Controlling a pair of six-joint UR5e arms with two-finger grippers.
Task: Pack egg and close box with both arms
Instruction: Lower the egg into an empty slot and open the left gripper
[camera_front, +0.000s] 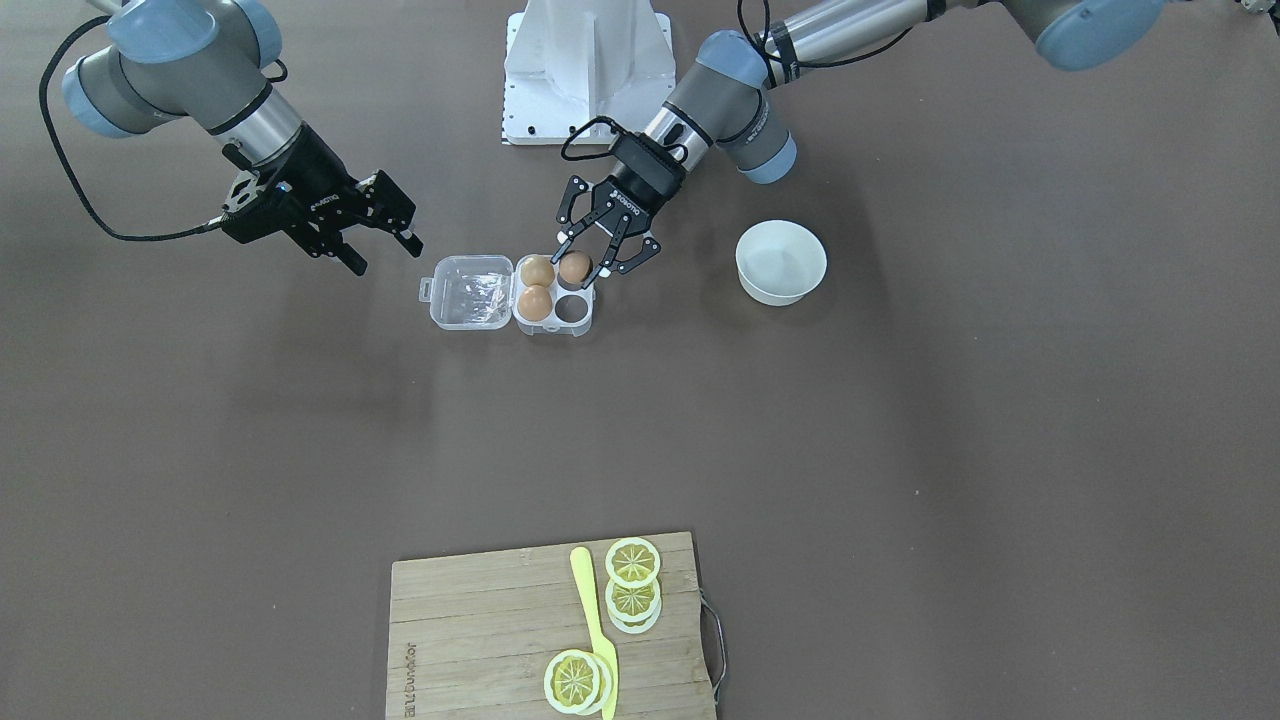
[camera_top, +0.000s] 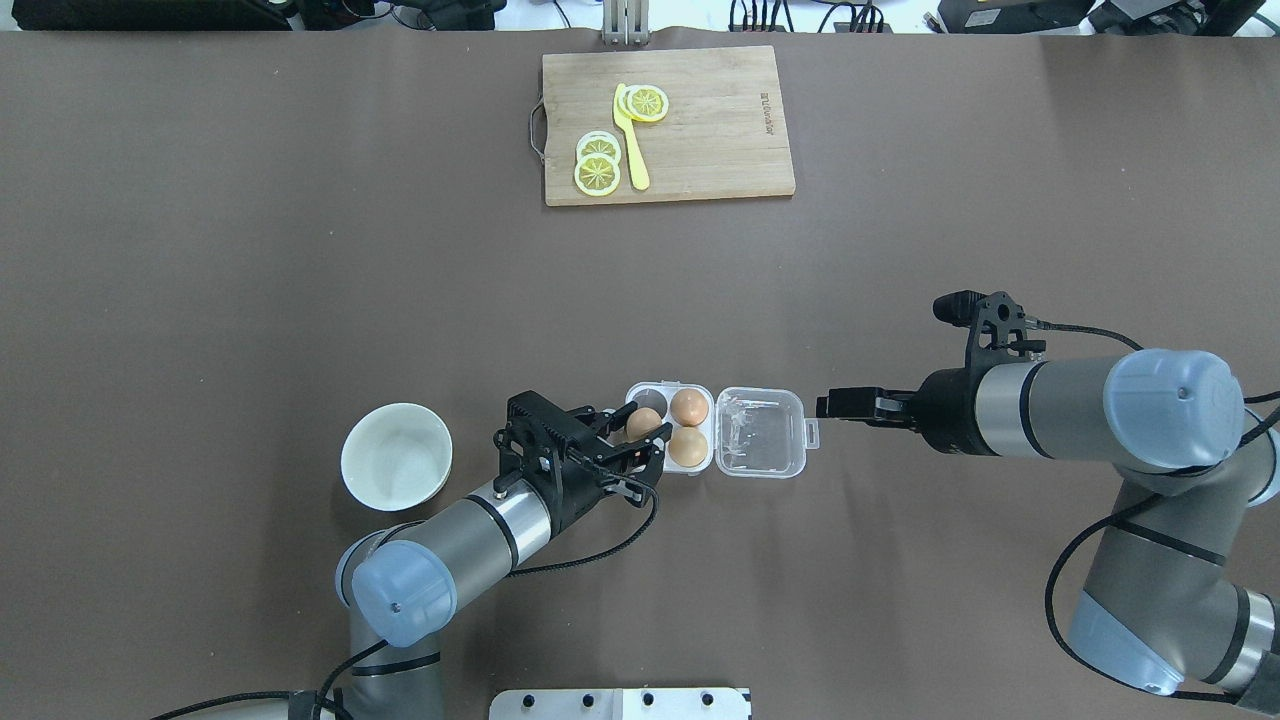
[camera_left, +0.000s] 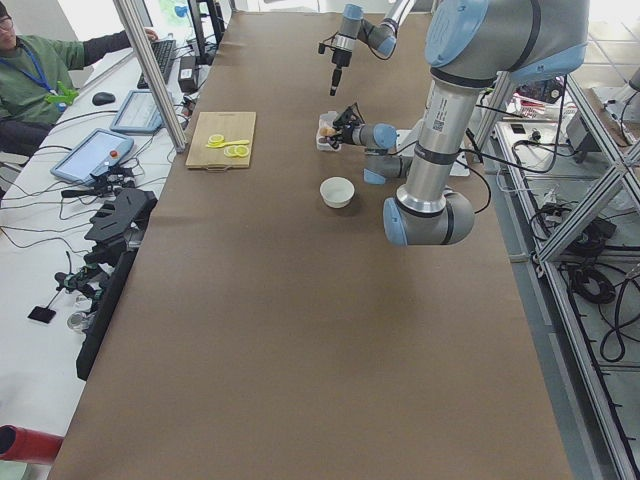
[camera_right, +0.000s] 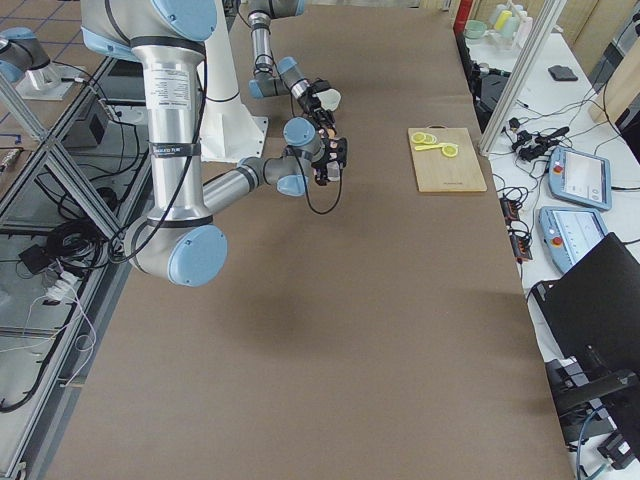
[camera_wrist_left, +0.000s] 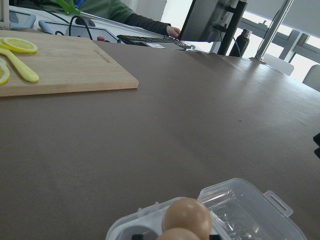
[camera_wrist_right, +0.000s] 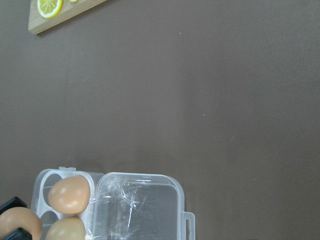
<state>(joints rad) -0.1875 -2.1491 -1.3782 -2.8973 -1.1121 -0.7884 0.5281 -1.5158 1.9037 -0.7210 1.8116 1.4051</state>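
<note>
The clear box (camera_front: 470, 292) (camera_top: 760, 432) lies open mid-table, its lid flat beside the cups. Two light-brown eggs (camera_front: 536, 300) (camera_top: 688, 408) sit in the cups next to the lid. My left gripper (camera_front: 583, 264) (camera_top: 642, 430) is shut on a third egg (camera_front: 575, 267) (camera_top: 645, 422) at the cup nearest the robot, and the cup beside it (camera_front: 572, 308) is empty. I cannot tell whether this egg rests in its cup. My right gripper (camera_front: 385, 250) (camera_top: 825, 404) hangs open just beyond the lid's tab, touching nothing.
A white bowl (camera_front: 781, 262) (camera_top: 396, 456) stands on the left arm's side of the box. A wooden cutting board (camera_front: 480, 630) (camera_top: 700, 130) with lemon slices and a yellow knife lies at the far edge. The white stand (camera_front: 585, 70) is behind the box.
</note>
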